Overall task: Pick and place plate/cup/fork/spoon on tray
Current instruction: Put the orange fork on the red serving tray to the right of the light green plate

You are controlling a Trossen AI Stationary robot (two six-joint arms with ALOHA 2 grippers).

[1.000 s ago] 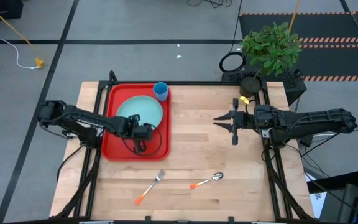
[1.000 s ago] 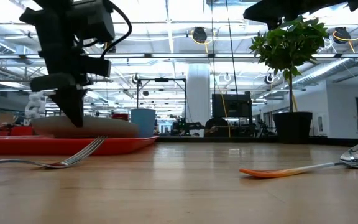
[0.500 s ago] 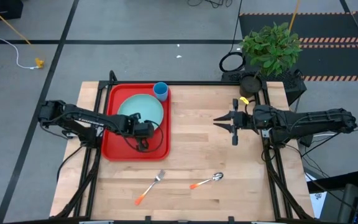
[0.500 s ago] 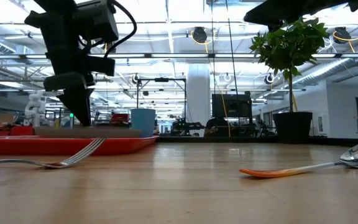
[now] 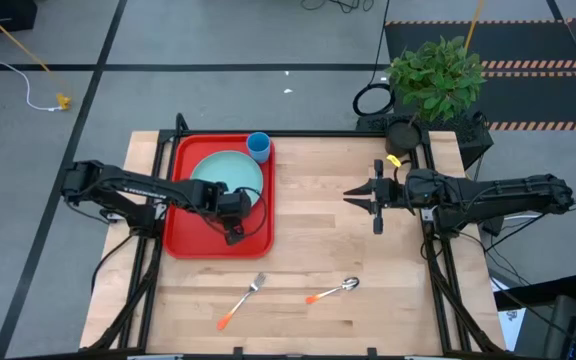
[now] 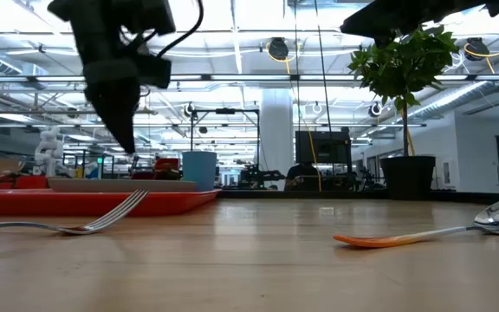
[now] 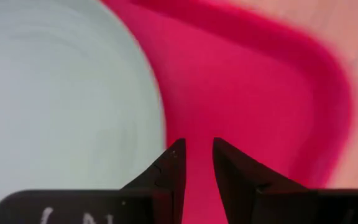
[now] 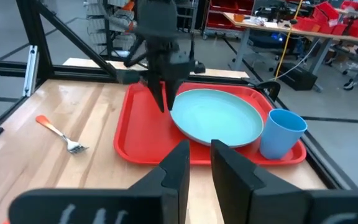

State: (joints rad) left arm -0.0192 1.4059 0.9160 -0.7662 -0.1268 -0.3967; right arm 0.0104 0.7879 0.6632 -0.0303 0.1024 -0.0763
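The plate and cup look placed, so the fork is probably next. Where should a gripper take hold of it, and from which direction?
Probably the orange handle of the small metal-tined fork, taken from straight above with the fingers across its width. It lies flat on the wooden table, too low for a side approach. The left gripper, over the red rectangular tray, is nearer than the right gripper.

Lab (ceiling trusses [image 6: 232, 82], workbenches [image 8: 303, 31]).
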